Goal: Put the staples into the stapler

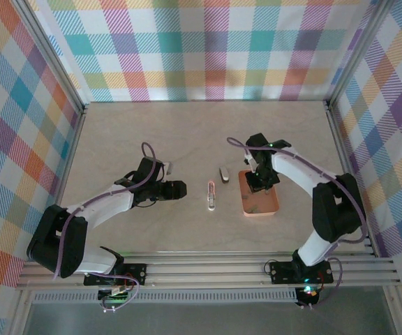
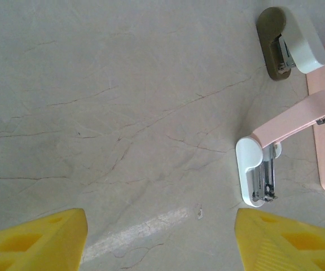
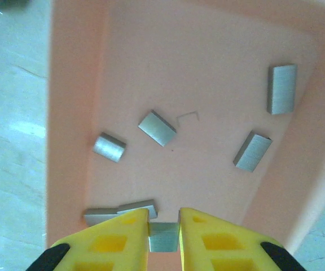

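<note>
Right tool [image 3: 163,226] is closed on one staple strip [image 3: 163,237] over the orange tray [image 3: 72,113], with the jaws pinching its two side faces. Whether the strip is off the tray floor can't be told. The other staples [image 3: 157,127] lie loose across the tray floor, apart from each other, except for a pair just left of the fingers that overlap. Left tool [image 2: 162,243] is open and empty, hovering over the tabletop [image 1: 152,139] with its jaws wide, looking at the stapler [image 2: 295,121]. The stapler sits on the tabletop between the two arms, just left of the tray, pink top swung up and metal channel exposed in the white base. A small grey-white piece [image 2: 298,42] lies beyond it, not touching. Handling guess: the strip is very light, stiff and smooth, so it could slip or twist in the pads. It's probably brittle along its length too, so a firm mid-strip pinch across the flat sides looks right, with no bending. The stapler is light and will likely skate on the smooth top when the strip is pushed in. Left tool should probably brace the white base, clear of the open channel.
</note>
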You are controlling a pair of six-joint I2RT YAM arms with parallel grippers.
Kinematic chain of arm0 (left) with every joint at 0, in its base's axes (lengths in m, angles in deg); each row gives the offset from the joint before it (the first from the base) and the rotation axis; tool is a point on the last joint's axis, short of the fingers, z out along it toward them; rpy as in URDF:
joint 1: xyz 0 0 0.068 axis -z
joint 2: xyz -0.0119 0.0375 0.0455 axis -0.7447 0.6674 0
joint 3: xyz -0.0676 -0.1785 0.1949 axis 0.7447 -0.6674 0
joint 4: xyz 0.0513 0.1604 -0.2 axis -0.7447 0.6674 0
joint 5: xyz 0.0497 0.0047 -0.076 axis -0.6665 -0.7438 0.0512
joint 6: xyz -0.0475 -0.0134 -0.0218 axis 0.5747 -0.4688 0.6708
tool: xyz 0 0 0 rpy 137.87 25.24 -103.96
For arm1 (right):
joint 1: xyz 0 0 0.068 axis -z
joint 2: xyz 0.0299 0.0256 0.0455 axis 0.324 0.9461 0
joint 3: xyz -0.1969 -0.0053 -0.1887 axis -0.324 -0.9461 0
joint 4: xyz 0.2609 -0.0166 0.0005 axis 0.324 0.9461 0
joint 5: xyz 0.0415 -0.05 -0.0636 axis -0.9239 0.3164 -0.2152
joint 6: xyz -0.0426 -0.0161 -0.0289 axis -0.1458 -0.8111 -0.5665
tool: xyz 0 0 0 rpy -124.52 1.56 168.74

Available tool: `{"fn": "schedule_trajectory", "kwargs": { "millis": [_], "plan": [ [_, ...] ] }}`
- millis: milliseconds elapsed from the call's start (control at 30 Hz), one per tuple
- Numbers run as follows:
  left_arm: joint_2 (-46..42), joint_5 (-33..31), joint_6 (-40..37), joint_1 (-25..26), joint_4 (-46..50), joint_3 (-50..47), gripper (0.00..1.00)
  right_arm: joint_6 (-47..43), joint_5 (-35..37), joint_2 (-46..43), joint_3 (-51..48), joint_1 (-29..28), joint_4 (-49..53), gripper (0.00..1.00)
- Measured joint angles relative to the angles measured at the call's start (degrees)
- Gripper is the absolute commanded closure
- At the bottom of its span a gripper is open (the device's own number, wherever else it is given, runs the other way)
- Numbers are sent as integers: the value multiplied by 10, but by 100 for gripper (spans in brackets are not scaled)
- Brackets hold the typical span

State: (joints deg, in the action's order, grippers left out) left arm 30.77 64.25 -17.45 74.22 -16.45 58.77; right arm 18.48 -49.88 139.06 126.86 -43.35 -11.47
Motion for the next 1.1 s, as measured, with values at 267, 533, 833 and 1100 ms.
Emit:
{"fn": "schedule_trajectory", "kwargs": {
  "millis": [267, 533, 833, 1100],
  "plan": [
    [-8, 0, 14, 0, -34, -7, 30, 78, -12, -95, -39, -8, -74, 80],
    [-28, -9, 16, 0, -74, -33, 30, 159, -1, -137, -90, -67, -145, 80],
    [-28, -36, 36, 0, -137, -67, 28, 249, 70, -162, -135, -176, -202, 79],
    [-30, -37, 43, 0, -180, -108, 27, 313, 119, -143, -139, -253, -220, 80]
  ]
}}
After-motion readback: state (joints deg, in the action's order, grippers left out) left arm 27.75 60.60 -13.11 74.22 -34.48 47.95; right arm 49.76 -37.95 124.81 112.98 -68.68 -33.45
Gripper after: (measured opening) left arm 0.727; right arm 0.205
